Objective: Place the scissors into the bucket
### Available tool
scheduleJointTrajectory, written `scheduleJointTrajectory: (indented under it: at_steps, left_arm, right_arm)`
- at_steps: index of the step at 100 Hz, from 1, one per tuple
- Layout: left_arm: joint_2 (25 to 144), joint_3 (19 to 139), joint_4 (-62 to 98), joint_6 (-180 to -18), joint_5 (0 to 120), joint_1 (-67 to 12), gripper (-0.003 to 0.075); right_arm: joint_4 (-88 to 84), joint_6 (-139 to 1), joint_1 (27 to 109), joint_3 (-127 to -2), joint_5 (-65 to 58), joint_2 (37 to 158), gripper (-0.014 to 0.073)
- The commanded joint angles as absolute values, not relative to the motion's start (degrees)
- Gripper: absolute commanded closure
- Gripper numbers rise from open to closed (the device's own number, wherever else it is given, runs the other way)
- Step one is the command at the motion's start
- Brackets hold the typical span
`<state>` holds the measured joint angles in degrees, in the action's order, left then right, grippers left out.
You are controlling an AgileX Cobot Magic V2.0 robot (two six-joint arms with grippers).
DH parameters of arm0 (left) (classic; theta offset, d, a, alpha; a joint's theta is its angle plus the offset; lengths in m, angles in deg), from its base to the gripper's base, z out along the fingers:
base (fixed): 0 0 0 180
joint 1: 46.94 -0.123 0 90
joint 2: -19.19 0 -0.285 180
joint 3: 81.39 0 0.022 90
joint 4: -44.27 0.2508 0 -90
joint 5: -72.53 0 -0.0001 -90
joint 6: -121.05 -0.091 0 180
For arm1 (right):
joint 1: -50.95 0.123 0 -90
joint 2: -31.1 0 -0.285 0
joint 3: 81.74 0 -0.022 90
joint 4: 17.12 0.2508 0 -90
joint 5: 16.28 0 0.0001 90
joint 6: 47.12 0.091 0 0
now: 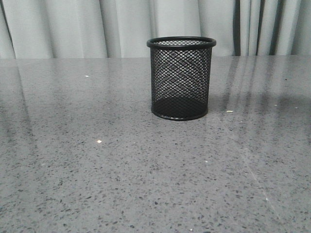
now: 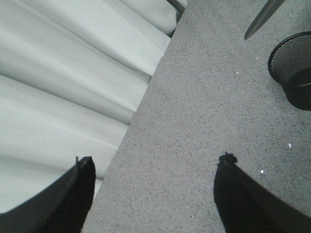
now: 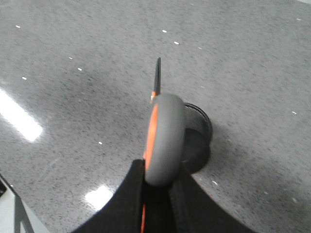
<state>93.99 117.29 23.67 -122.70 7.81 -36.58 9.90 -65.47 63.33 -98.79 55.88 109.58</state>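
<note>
Right hand point(image 3: 158, 194) pinches grey, orange-lined scissors point(image 3: 163, 138) by the handle, blades down over the black wire-mesh bucket point(image 1: 181, 80), seemingly lined up for dropping in | left hand point(image 2: 155, 194) spread, idle above speckled grey desk point(image 1: 97, 170)

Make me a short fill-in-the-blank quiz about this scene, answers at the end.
1. The black wire-mesh bucket stands ____ on the speckled grey table.
2. The grey scissors with orange-lined handles are held by the ____ gripper.
3. The left gripper has its jaws ____.

Answers: upright; right; open
</note>
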Motion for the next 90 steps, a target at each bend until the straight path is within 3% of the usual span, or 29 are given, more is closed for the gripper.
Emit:
scheduleJointTrajectory:
  at_steps: [1, 35, 90]
  left_arm:
    - [92.93, 118.74, 19.9, -122.06, 11.35, -36.75, 0.0237]
    - [92.93, 118.74, 16.39, -122.06, 11.33, -36.75, 0.0237]
    - [92.93, 118.74, 16.34, -122.06, 10.41, -36.75, 0.0237]
  right_arm:
    - [8.92, -63.74, 63.27, -101.17, 57.85, 108.36, 0.0639]
    - [4.79, -60.99, 63.48, -98.31, 58.08, 108.24, 0.0639]
    - [-0.27, -58.74, 71.21, -89.87, 58.07, 106.68, 0.0639]
